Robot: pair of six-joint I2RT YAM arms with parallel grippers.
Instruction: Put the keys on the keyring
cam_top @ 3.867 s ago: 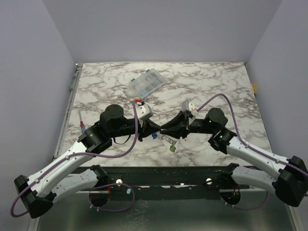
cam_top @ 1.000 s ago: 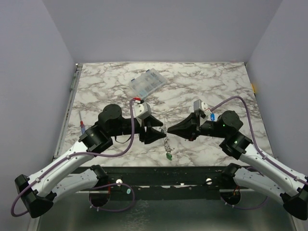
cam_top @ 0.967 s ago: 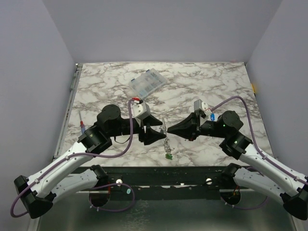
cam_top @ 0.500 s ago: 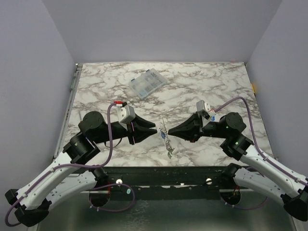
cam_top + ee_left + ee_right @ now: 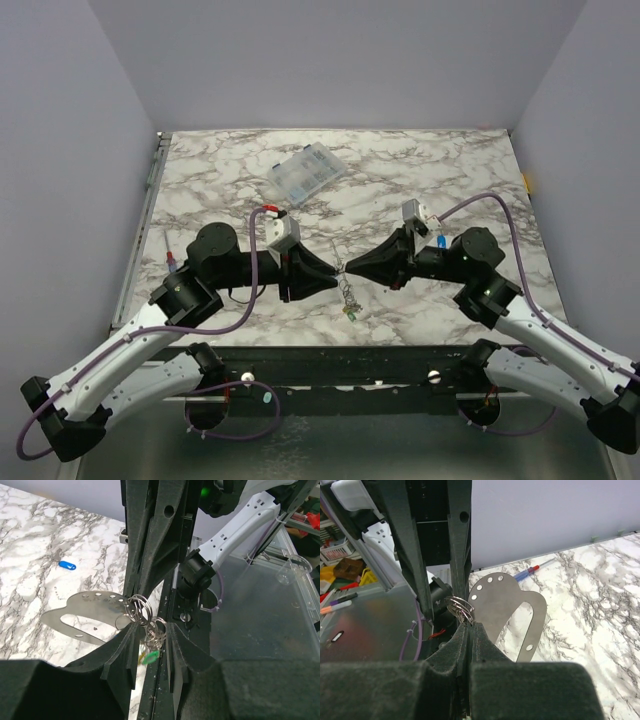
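The keyring (image 5: 507,602), a flat pale grey oval plate with small holes and a bunch of wire rings, hangs above the table between my two grippers (image 5: 345,283). My right gripper (image 5: 469,625) is shut on it at the rings. In the left wrist view the plate (image 5: 82,614) shows left of the rings. A green key (image 5: 150,656) hangs from the rings, also seen from above (image 5: 350,312). My left gripper (image 5: 152,627) is open, its jaws on either side of the hanging rings. A blue key (image 5: 66,565) lies loose on the marble.
A clear plastic compartment box (image 5: 308,172) sits at the back centre of the marble table (image 5: 450,170). A red-and-blue screwdriver (image 5: 172,262) lies at the left edge, also in the right wrist view (image 5: 532,571). The table's front edge runs just below the grippers.
The left arm drew back to the left half a second ago and has now come forward again, its open jaws around the hanging rings. The right gripper keeps holding the keyring.
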